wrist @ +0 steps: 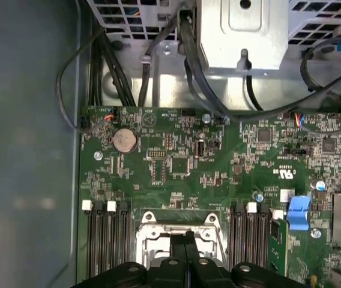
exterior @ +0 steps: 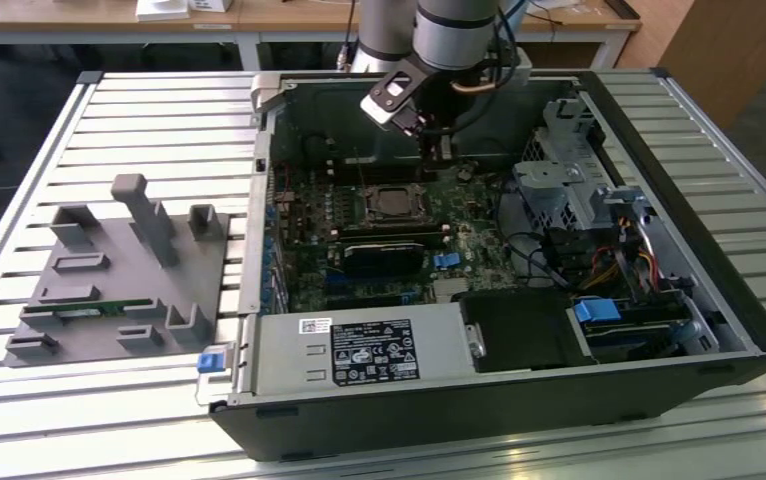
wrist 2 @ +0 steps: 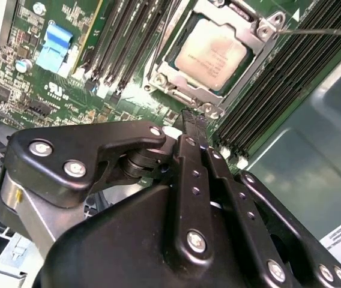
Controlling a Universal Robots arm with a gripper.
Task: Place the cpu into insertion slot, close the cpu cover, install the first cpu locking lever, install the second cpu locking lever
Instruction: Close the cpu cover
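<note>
The cpu (wrist 2: pixel 212 54) lies flat in the insertion slot (exterior: pixel 407 192) on the green board, its dull silver top showing. The cpu cover (wrist 2: pixel 179 93), a silvery frame, lies down around it. A thin metal lever (wrist 2: pixel 320 30) runs off from one corner of the socket. My gripper (wrist 2: pixel 193 117) hovers just beside the socket's edge, fingers pressed together and holding nothing. In the exterior view the gripper (exterior: pixel 439 152) hangs a little behind the cpu (exterior: pixel 386 203). In the first wrist view the shut gripper (wrist: pixel 185 237) stands over the cover (wrist: pixel 149 231).
Memory slots (wrist 2: pixel 128 36) flank the socket. A black block (exterior: pixel 383 255) sits in front of it, and a blue clip (exterior: pixel 443 260) beside that. A metal drive cage (exterior: pixel 563 180) and cables (wrist: pixel 194 78) stand toward the exterior view's right. A grey fixture (exterior: pixel 123 270) sits outside the case.
</note>
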